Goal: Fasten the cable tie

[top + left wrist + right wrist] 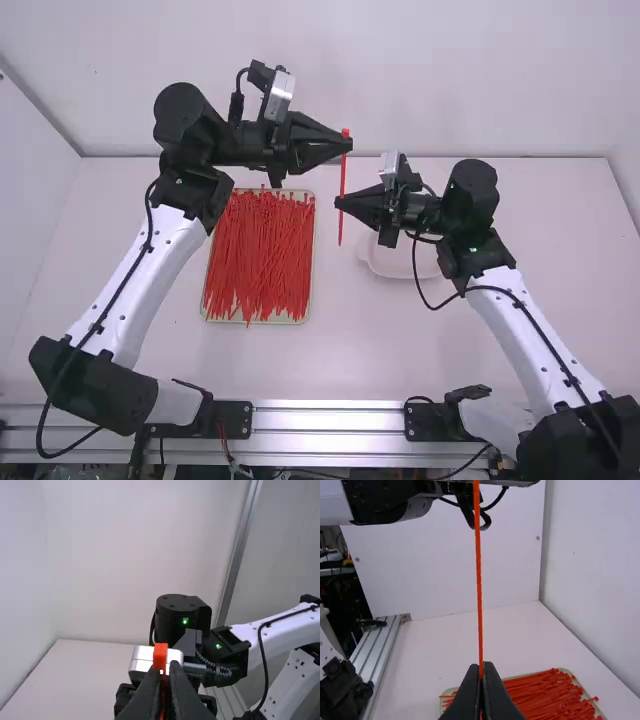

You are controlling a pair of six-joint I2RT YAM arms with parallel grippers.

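Above the counter (560, 220), the red cable tie (343, 175) stands upright, left end effector (347, 148) clamped just below its head, right end effector (338, 202) pinching the strap lower; each grip hides the stretch it covers.

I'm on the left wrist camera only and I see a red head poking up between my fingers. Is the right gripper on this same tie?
Observer: Yes. The right gripper is shut on the cable tie partway down its strap, below the left gripper.
Operator: Has the strap been bent into a loop?
Observer: No. It runs straight and upright between the two grippers, and its tail end hangs free below the right one.
Operator: What's on the table near it?
Observer: In the high view a tray of spare ties lies on the left arm's side of the strap, and a white dish on the right arm's side.
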